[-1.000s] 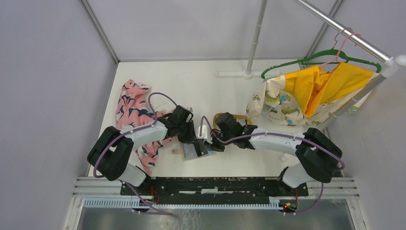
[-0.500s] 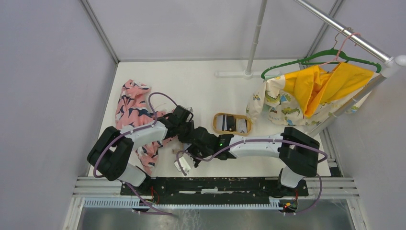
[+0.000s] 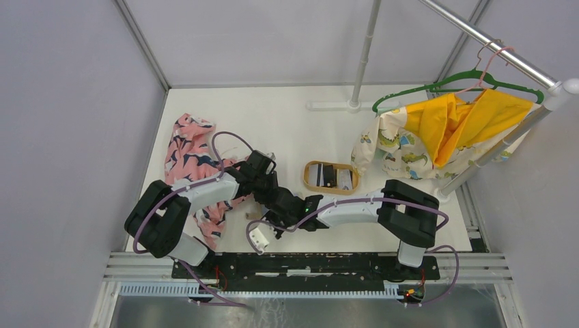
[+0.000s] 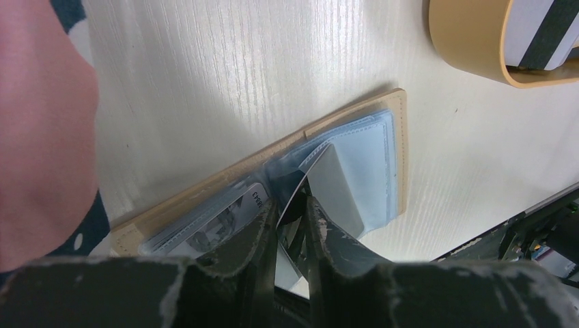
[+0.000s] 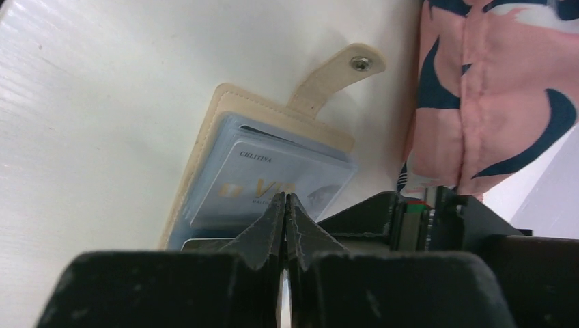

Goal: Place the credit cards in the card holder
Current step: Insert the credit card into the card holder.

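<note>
Right wrist view: the right gripper (image 5: 285, 199) has swung across the holder (image 5: 229, 143) and now has its jaws pressed together over a sleeved card (image 5: 270, 181), likely seated, while the left gripper (image 4: 290, 205) pinches a holder leaf; more cards (image 3: 334, 176) wait in the tray (image 3: 308, 180) beyond the holder.
</note>
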